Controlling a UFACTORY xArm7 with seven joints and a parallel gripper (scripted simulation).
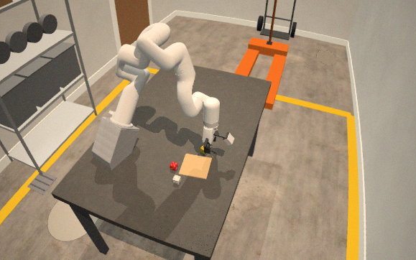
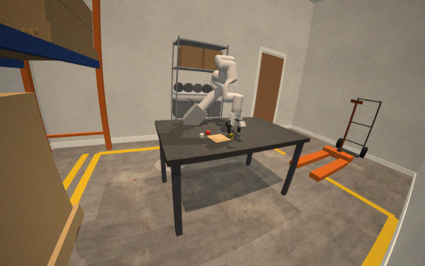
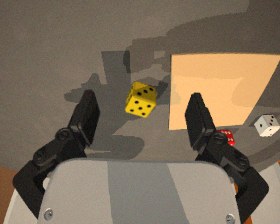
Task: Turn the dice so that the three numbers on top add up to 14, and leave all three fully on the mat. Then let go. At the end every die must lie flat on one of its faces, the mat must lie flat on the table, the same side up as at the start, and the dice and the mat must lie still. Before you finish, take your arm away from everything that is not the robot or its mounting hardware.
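a dark table (image 1: 149, 212) (image 2: 270, 136) (image 3: 41, 50) is standing on the floor and bearing everything the task needs. a white arm (image 1: 185, 82) (image 2: 230, 73) is rising from a pale wedge-shaped mount (image 1: 108, 144) (image 2: 194, 114), arching high and reaching down over the tabletop. at its end the gripper (image 1: 207, 147) (image 2: 234, 131) (image 3: 142, 102) is pointing down at the yellow die, its fingers standing wide apart; it is released and holding nothing. a tan square mat (image 1: 195, 166) (image 2: 219, 138) (image 3: 216, 90) is lying flat on the table, with all three dice sitting off it. the yellow die (image 1: 202, 149) (image 2: 231, 135) (image 3: 141, 101) is resting near one edge of the mat and is showing in the wrist view between the open fingers, touching neither in that view. one of its faces is showing five pips. the white die (image 1: 177, 179) (image 2: 202, 135) (image 3: 267, 125) is sitting near the mat on another side, and the red die (image 1: 174, 166) (image 2: 208, 132) (image 3: 227, 137) is lying close to it, partly hiding behind a finger in the wrist view.
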